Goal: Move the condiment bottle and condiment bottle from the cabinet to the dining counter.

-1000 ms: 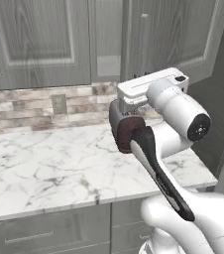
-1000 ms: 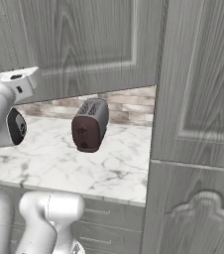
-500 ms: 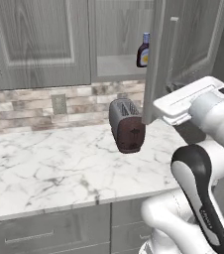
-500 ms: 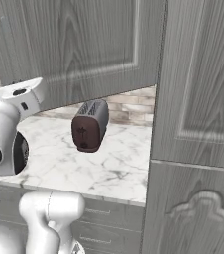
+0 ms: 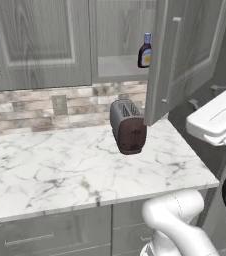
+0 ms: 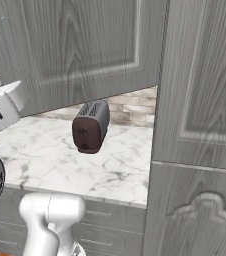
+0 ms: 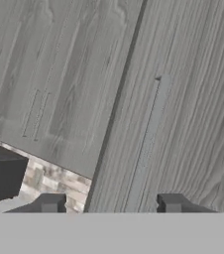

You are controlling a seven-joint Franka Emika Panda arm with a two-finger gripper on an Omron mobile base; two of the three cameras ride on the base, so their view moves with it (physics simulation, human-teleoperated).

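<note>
One condiment bottle, dark with a blue cap and a yellow label, stands on the shelf of the open cabinet. The other condiment bottle is hidden. The dining counter is out of view. The cabinet door hangs swung out to the right. In the hand view my gripper is open with nothing between its fingertips. It faces the grey door and sits a little short of the door's long handle. My white arm reaches in from the right, below the door.
A dark toaster sits on the marble counter under the cabinet, against the stone backsplash. A wall socket is to its left. A tall grey cabinet front stands close on the right.
The cabinet door has swung open, uncovering the bottle. My arm has moved right and away from the door, and the gripper has gone from shut to open.
</note>
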